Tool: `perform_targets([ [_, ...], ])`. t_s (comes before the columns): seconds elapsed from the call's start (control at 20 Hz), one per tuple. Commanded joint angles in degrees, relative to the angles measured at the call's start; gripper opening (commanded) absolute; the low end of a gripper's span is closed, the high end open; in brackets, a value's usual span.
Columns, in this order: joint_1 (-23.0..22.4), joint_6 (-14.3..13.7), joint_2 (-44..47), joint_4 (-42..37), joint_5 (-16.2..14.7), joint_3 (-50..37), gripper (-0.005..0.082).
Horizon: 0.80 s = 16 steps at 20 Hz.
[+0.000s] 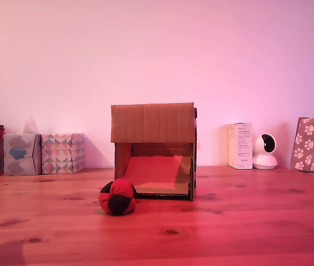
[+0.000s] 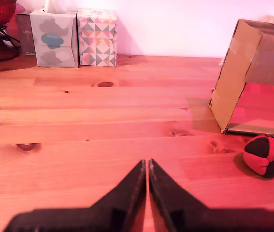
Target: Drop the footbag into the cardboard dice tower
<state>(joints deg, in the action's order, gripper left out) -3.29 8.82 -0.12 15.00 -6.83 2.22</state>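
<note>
— Where's the ball?

— The ball [image 1: 117,196] sits on the counter [image 1: 228,221], lower centre of the exterior view, just beside the cardboard box [image 1: 153,123]'s open front.

— And the tool?

— The tool [image 2: 148,170] is pressed together, empty, well apart from the ball. I'd spread it wide, then come down over the ball squarely.

— Anything in the box?

— Only its ramp shows.

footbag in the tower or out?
Out. The footbag lies on the table by the cardboard dice tower's lower front opening; the gripper is shut, empty.
</note>
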Motion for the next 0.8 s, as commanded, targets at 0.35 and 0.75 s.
perform_targets([
  [0.35, -0.1, -0.3, -0.2, -0.3, -0.2, -1.5, -0.0021],
  [0.75, -0.3, 3.7, -0.2, -9.8, -6.5, 2.1, -0.0021],
])
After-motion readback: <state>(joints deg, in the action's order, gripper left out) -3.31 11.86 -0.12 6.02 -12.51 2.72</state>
